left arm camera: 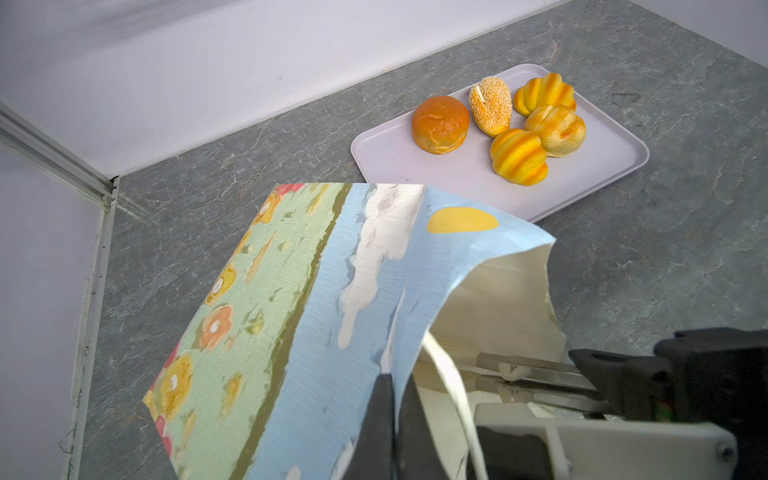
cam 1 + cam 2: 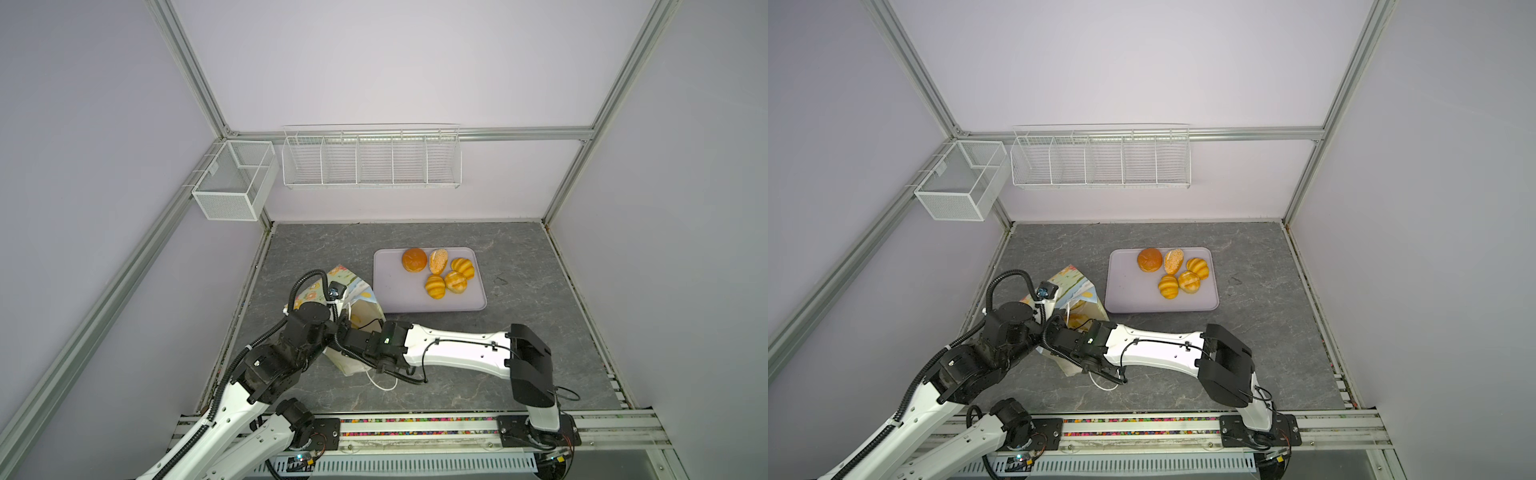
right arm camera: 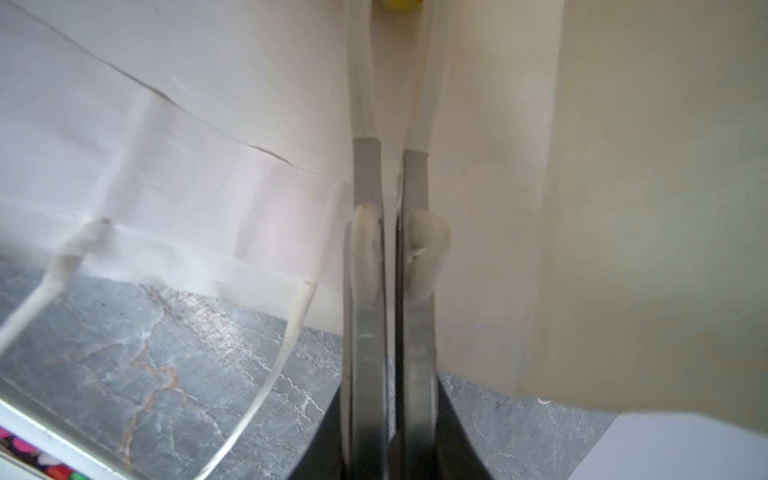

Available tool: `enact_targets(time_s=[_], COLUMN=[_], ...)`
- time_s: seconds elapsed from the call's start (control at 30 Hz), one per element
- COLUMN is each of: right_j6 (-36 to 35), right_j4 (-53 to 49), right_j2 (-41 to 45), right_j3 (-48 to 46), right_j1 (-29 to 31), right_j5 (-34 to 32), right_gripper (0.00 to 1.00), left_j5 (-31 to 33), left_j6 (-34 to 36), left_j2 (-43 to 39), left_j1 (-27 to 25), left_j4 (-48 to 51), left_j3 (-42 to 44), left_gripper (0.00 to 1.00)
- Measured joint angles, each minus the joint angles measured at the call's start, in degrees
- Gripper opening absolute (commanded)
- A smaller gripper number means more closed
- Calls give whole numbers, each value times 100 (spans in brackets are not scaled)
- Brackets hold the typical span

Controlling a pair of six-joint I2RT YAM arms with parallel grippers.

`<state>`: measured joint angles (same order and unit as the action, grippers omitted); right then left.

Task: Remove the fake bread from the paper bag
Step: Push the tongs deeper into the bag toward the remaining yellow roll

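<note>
Left wrist view: left pincer clenched on the meadow-print paper gift bag rim, holding its mouth open (near-left on the grey tabletop) for the right pincer, closed inside by a glossy yellow toy bread; five others sit on the lilac plastic tray, far right

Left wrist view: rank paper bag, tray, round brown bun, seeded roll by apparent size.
1. paper bag, though it is nearest the camera
2. tray
3. round brown bun
4. seeded roll, only slightly smaller
</note>
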<state>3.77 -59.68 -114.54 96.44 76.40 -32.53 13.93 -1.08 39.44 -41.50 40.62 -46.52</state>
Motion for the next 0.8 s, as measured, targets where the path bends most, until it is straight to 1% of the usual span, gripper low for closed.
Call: enact_targets(time_s=[0.07, 0.4, 0.6, 0.8], right_j6=[7, 334, 568, 719], right_j4=[-52, -579, -883, -1091], right_j2=[37, 363, 584, 826], right_j3=[-2, -4, -4, -4], right_j1=[31, 221, 225, 428], right_j5=[-24, -11, 140, 297], right_gripper=[6, 6, 6, 6], left_j5=[-7, -61, 72, 181], left_j6=[-20, -120, -214, -328], left_j2=[-15, -11, 15, 258], left_j1=[-26, -157, -164, 144], left_j4=[-15, -214, -372, -452], left_j3=[0, 55, 116, 116], left_gripper=[0, 0, 0, 0])
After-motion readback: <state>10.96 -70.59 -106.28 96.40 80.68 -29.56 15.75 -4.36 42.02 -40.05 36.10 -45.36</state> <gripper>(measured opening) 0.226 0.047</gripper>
